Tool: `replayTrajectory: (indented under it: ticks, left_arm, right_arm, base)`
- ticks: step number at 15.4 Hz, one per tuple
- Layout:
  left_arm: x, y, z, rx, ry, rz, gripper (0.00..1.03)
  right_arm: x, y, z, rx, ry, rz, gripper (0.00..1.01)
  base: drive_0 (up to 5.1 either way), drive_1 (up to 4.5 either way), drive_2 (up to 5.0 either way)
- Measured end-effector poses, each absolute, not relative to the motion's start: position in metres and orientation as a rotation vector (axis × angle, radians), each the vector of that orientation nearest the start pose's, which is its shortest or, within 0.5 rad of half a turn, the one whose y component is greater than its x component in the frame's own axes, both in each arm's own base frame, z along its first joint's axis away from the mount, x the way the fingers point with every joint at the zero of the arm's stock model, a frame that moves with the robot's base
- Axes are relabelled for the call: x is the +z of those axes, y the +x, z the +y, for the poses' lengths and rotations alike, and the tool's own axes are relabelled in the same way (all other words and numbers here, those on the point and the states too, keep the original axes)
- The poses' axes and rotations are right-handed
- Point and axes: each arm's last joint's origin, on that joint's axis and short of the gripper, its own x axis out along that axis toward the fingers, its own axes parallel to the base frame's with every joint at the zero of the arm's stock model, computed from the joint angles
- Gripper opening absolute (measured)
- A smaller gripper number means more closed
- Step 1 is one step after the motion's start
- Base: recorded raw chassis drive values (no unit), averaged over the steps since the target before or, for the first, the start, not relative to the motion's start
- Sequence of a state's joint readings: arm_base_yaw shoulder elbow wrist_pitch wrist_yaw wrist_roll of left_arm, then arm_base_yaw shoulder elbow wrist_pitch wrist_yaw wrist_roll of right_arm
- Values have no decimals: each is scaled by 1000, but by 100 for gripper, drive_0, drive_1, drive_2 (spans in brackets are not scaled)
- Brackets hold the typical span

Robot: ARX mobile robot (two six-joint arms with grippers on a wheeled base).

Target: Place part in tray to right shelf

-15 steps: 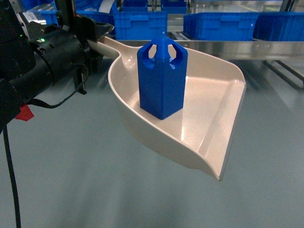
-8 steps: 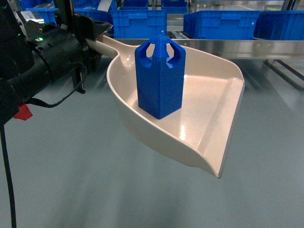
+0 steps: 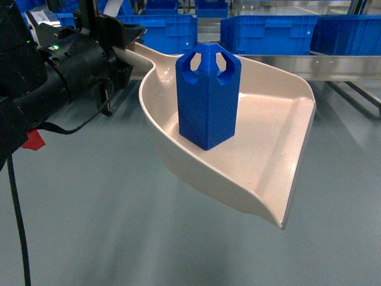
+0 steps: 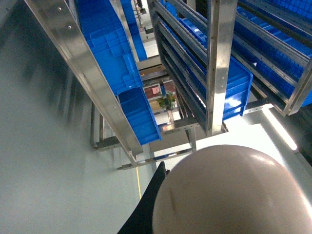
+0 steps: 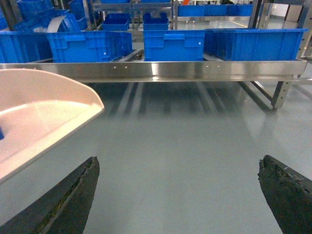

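In the head view we count one part (image 3: 208, 98), a bright blue faceted block standing upright in the middle of the frame, and one tray (image 3: 268, 161), a pale beige scoop that fills the centre and right. The part rests on the tray's floor toward the back wall, and the tray's wide flat lip points to the lower right. The tray hangs above the grey floor (image 3: 95, 226) with nothing under it. Its handle runs to the upper left, where the left gripper (image 3: 122, 50) is clamped on it; the black arm behind it shows one green light. Across the top of the frame we count three blue crates (image 3: 268, 33) clearly on a metal rail, with more cut off at the edges. In the left wrist view one rounded beige surface of the tray (image 4: 234, 195) fills the lower right, just beside one dark finger (image 4: 146, 209); blue crates and metal shelf frames (image 4: 214, 63) crowd the upper half, too many and too overlapped to count surely. In the right wrist view the right gripper (image 5: 180, 192) stands wide apart and holds nothing, its two dark fingers (image 5: 68, 200) in the lower corners. One edge of the tray (image 5: 44, 117) enters at the left, well apart from those fingers, and a row of crates sits behind the rail (image 5: 161, 70).
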State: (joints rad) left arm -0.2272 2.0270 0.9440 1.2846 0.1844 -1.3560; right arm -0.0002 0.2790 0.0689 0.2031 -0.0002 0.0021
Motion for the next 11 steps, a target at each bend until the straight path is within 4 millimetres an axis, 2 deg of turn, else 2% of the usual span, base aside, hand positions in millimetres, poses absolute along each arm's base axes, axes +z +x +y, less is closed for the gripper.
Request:
replayTrajectory:
  ticks: [11]
  left_arm:
    - [171, 387, -94, -477, -1334, 105, 12]
  right_arm:
    - [183, 115, 0, -1, 2, 11, 98]
  base:
    - [32, 400, -405]
